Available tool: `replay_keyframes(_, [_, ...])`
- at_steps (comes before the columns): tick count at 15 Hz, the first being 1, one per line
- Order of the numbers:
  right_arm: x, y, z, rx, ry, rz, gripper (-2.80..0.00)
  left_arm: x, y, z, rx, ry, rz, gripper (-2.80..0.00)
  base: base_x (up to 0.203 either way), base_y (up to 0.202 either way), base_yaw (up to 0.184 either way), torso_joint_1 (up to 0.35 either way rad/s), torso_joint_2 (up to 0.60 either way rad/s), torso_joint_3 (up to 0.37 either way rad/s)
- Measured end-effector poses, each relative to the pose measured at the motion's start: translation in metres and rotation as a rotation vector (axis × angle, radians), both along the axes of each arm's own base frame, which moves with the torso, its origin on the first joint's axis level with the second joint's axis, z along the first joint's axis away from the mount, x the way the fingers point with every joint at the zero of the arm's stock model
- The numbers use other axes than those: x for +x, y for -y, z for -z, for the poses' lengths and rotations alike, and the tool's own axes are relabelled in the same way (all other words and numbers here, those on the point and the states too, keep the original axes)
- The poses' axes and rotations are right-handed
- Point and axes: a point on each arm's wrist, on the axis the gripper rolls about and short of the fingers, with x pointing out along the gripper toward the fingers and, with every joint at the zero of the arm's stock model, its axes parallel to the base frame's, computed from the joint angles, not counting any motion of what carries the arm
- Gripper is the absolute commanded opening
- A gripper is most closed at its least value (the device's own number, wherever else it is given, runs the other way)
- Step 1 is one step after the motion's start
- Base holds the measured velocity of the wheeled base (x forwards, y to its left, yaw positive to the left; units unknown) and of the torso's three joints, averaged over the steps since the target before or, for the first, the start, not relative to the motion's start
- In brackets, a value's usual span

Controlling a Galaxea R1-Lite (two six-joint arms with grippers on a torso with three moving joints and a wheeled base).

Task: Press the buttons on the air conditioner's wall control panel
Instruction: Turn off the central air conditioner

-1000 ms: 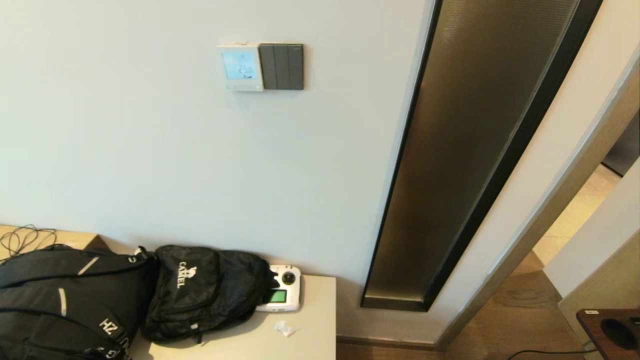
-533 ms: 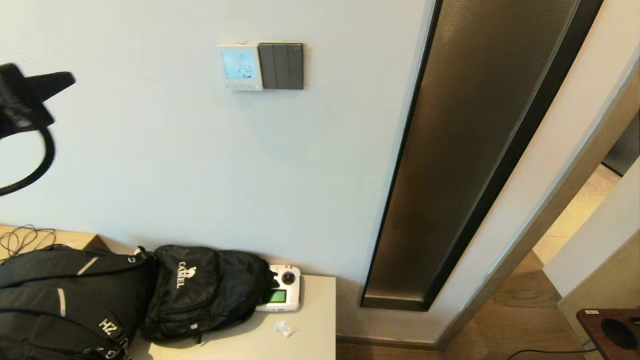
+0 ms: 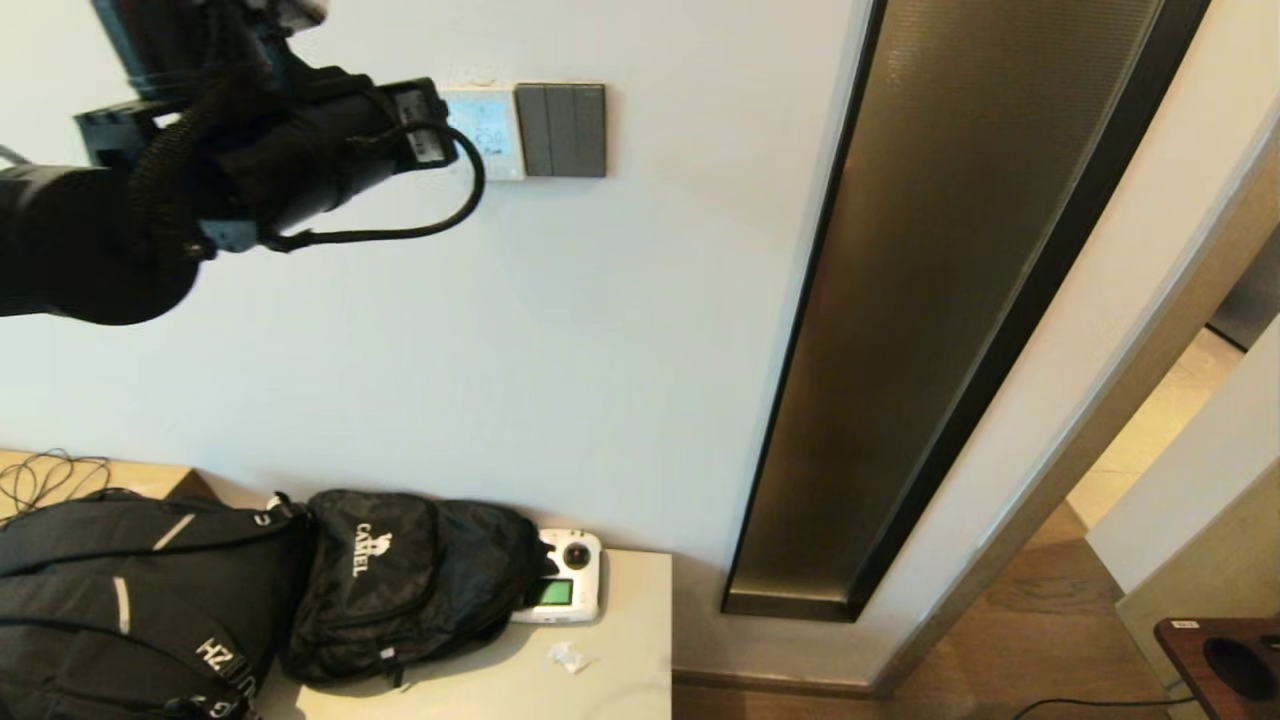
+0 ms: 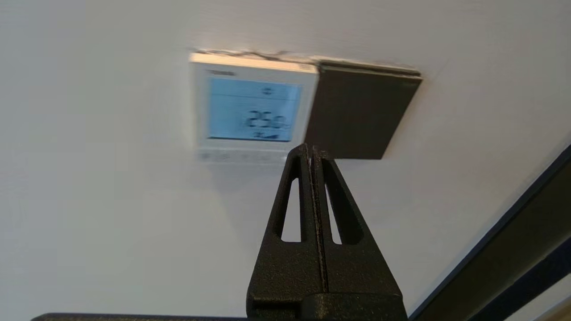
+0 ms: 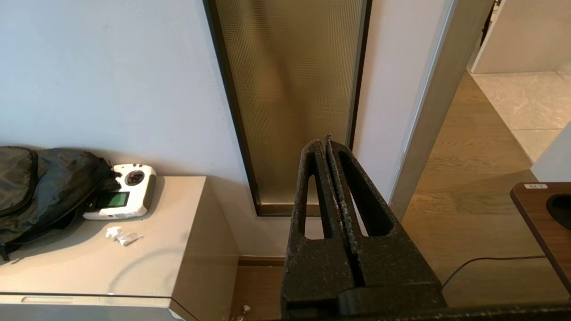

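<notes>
Glowing pale blue, the screen of the air conditioner's wall control panel (image 4: 254, 109) reads what looks like 25.0, though the digits are blurred in the left wrist view; the small white square is fixed high on the wall (image 3: 330, 350), its right edge touching the dark grey switch plate (image 3: 562, 130); the buttons (image 4: 243, 157) form a faint pale row along the strip beneath the screen, too soft to count. The left gripper (image 4: 311, 151) has its jaws closed, pressed flat together to a single tip; in the left wrist view that tip lies over the panel's lower corner nearest the switch plate, at the end of the button strip, and whether it touches cannot be told. In the head view the left arm (image 3: 250, 150) reaches in from the left at panel height and covers the panel's left part, a black cable (image 3: 400, 232) looping below it. The right gripper (image 5: 327, 145) is low and apart from all this, jaws likewise closed on nothing, pointing toward the tall bronze glass strip (image 5: 290, 89) and the wooden floor (image 5: 473, 187). Down by the wall, the desk (image 3: 620, 660) carries two black backpacks (image 3: 400, 580), a white handheld controller (image 3: 565, 588) with a green screen tucked against the nearer bag, and a small scrap of white wrapper (image 3: 570, 656).
</notes>
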Motion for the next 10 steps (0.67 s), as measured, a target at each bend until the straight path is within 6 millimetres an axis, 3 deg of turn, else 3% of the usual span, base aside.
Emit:
replay_keyframes(4, [0.000,0.000,0.000,0.000,0.000,0.000,-2.80,0.043,0.034,0.029,0.003,-0.005,0.029,-2.80,0.000,0.000,0.000,0.000,0.00,0.000])
replay_keyframes(10, [0.000,0.000,0.000,0.000,0.000,0.000,-2.80,0.066,0.044,0.057,0.030,-0.038,0.022,-2.80,0.000,0.000,0.000,0.000,0.00,0.000])
